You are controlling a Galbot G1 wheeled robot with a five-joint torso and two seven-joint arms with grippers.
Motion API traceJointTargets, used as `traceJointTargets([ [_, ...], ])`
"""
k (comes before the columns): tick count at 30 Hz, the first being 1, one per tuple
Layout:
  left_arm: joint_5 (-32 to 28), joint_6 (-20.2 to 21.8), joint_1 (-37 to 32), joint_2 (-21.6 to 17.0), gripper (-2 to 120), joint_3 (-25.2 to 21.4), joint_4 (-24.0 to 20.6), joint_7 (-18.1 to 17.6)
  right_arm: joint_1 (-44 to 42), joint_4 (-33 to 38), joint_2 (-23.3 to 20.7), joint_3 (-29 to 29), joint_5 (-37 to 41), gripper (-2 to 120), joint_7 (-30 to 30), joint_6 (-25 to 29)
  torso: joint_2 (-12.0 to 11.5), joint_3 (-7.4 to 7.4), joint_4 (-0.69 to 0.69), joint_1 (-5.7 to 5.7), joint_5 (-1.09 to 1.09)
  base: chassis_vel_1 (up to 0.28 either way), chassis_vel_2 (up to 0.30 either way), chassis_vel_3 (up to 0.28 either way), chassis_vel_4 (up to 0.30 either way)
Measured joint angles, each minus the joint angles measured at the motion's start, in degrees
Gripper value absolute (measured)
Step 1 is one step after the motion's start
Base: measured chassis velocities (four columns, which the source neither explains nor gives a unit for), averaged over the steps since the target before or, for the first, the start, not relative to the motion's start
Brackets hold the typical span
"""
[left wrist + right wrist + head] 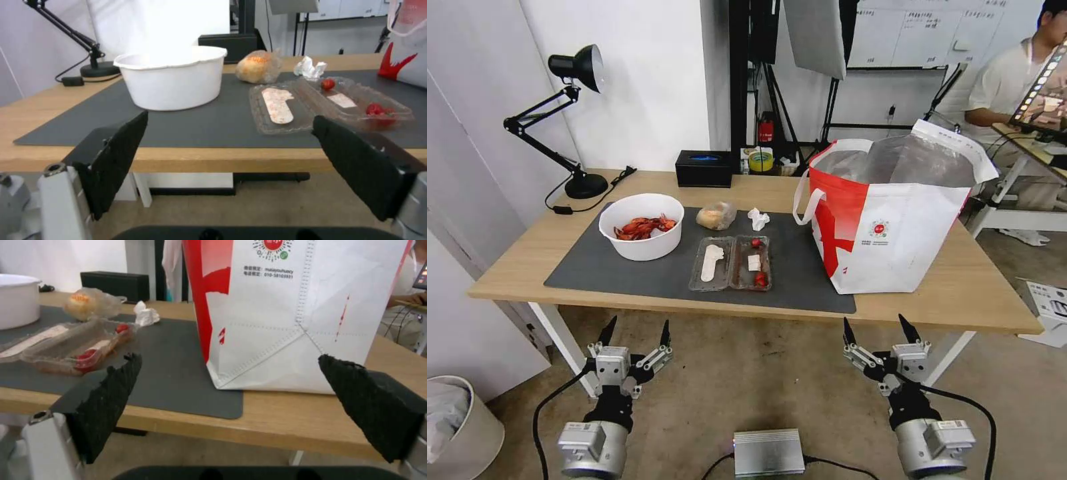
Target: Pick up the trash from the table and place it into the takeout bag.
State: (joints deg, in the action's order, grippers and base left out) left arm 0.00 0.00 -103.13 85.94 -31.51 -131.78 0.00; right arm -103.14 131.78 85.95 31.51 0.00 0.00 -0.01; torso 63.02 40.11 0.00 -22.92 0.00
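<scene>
Head view: both my pincers, left (635, 331) & right (882, 328), spread empty, table (960, 293) edge just ahead; tray (732, 263) lies flat beyond left, may slip w/ shallow pinch.

On the takeout bag (285, 306) we read a phone number, "010-58103931", under a line of small characters. At its 12 o'clock sits a round red logo (272, 246), too small for us to read.
</scene>
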Motion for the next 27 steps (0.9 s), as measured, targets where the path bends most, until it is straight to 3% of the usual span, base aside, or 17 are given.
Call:
traceJointTargets([
  [22,0.0,0.0,0.0,0.0,100,0.0,0.0,0.0,0.0,0.0,0.0,0.0,0.0,100,0.0,0.0,0.0,0.0,0.0,0.0,0.0,0.0,0.0,0.0,0.0],
  [25,-0.6,0.6,0.2,-0.1,100,0.1,0.0,-0.3,0.2,0.0,-0.3,-0.1,0.2,100,0.0,-0.5,0.0,0.0,0.0,0.0,0.0,0.0,0.0,0.0,0.0],
  [27,-2.8,3.1,1.3,-0.8,100,0.4,0.3,-1.7,1.0,0.0,-1.6,-0.4,1.4,100,0.2,-3.0,0.0,0.0,0.0,0.0,0.0,0.0,0.0,0.0,0.0],
])
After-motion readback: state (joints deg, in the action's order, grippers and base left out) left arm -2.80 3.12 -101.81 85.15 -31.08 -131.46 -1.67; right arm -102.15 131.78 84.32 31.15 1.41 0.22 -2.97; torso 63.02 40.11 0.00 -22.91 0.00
